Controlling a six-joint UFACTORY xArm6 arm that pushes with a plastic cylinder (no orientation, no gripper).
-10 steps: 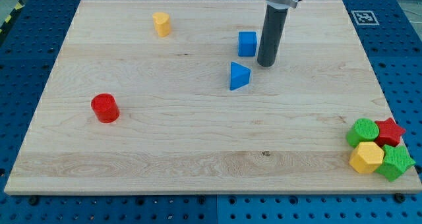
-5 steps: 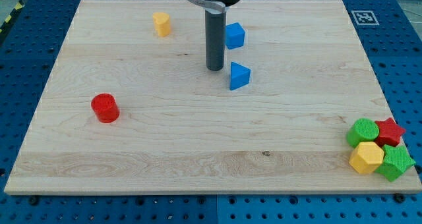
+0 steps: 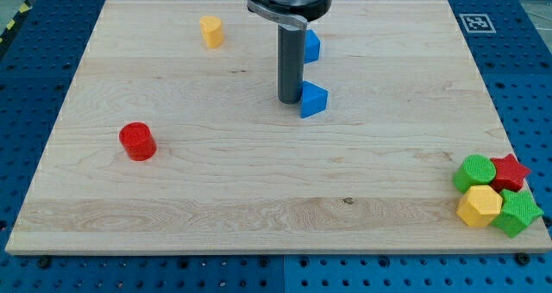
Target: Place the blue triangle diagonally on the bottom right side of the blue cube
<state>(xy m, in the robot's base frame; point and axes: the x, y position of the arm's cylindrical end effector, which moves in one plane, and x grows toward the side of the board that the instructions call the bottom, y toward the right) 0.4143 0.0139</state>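
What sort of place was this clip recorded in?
Likely a robotics lab bench: a wooden board lies on a blue perforated table, with a printed marker tag at its corner. My tip sits just left of the blue triangle.

My tip (image 3: 290, 101) touches blue triangle's (image 3: 313, 99) left.
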